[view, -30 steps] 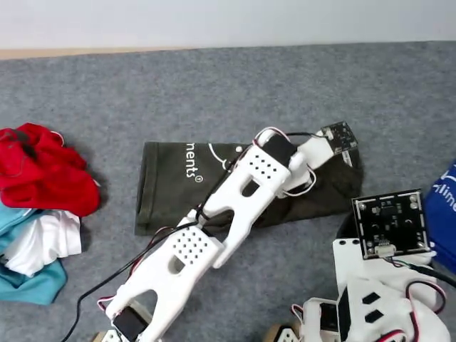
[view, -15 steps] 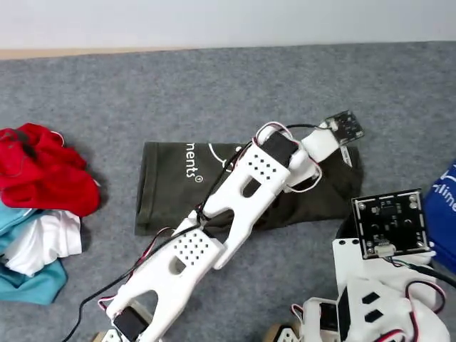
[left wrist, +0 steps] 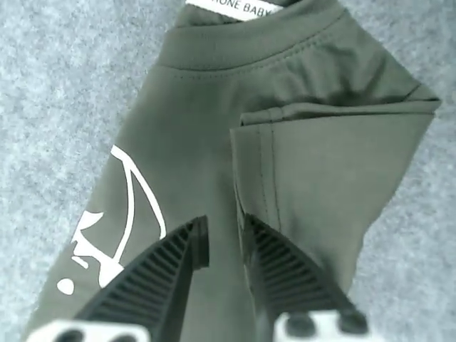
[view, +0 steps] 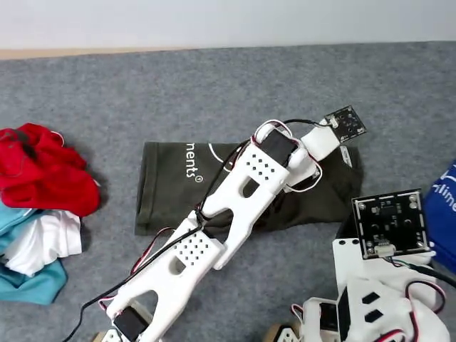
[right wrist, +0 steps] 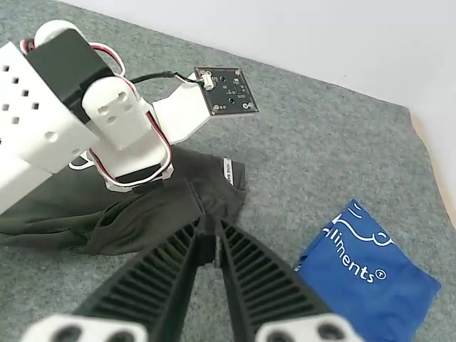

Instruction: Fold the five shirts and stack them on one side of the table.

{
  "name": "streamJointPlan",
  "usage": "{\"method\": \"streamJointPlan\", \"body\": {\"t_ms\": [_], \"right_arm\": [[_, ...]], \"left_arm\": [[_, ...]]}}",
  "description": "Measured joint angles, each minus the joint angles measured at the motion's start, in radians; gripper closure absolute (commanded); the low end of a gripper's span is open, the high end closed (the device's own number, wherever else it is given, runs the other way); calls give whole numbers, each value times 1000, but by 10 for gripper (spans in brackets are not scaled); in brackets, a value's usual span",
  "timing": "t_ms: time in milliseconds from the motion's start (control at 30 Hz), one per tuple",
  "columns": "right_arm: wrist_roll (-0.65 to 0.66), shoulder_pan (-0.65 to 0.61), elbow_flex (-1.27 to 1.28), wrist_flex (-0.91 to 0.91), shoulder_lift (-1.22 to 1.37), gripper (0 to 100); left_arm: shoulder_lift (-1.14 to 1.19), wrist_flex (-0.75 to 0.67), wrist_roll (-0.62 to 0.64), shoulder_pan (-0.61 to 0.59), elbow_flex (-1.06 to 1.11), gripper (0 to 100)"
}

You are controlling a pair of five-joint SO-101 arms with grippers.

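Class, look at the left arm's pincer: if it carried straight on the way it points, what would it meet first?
The dark green shirt, by its folded sleeve edge; the left pincer seems just above it.

The left arm [view: 231, 206] stretches out on a long diagonal from its base, the left gripper [left wrist: 224, 229] pointing down with a narrow gap between its jaws, while the right arm [view: 349, 263] sits folded near its base, the right gripper [right wrist: 214, 239] with its jaws pressed together.
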Motion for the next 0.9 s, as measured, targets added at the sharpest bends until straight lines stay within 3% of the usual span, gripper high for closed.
{"method": "streamJointPlan", "body": {"t_ms": [200,600,900], "right_arm": [[0,0,0,0,0,987],[0,0,0,11,0,988],[2,158,0,25,0,988]], "left_arm": [[-101,2,32,8,78,909],[-229,2,21,25,493,909],[-230,-3,14,23,686,909]]}}
